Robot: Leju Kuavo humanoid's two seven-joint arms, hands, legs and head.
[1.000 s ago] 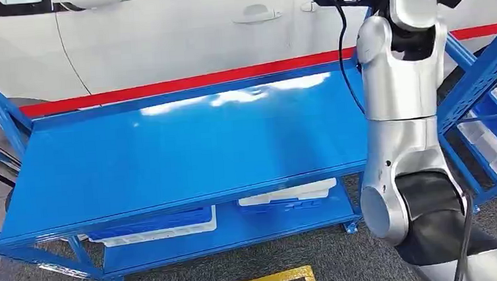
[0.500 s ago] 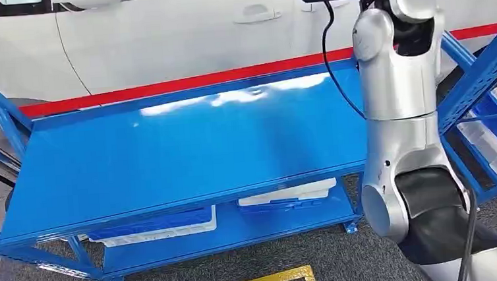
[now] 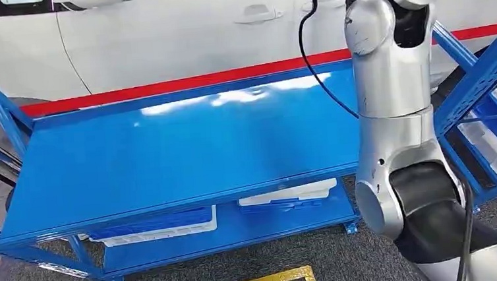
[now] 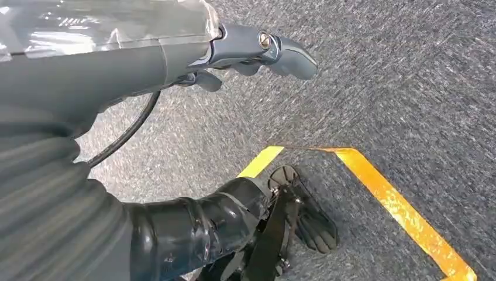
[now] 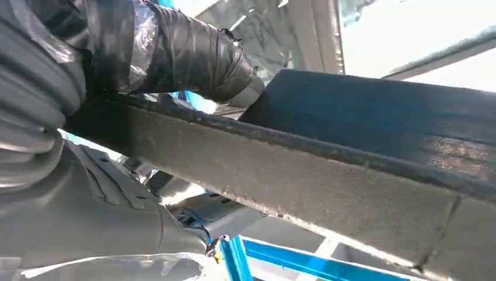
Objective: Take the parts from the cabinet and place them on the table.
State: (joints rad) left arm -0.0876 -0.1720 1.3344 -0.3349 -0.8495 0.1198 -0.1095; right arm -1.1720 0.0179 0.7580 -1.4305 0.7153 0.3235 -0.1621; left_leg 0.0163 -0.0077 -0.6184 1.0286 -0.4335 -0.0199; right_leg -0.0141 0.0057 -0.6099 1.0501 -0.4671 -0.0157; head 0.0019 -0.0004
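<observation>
Carriage is the step in hand: our right hand (image 5: 99, 117) grips a dark flat part (image 5: 362, 170), raised beyond the blue table (image 3: 167, 153). Left hand (image 4: 257, 52) hangs over the carpet, fingers loosely curled, holding nothing. We advise lowering the part flat onto the table's bare top — clear of the shelf upright (image 3: 476, 75) — before releasing.
</observation>
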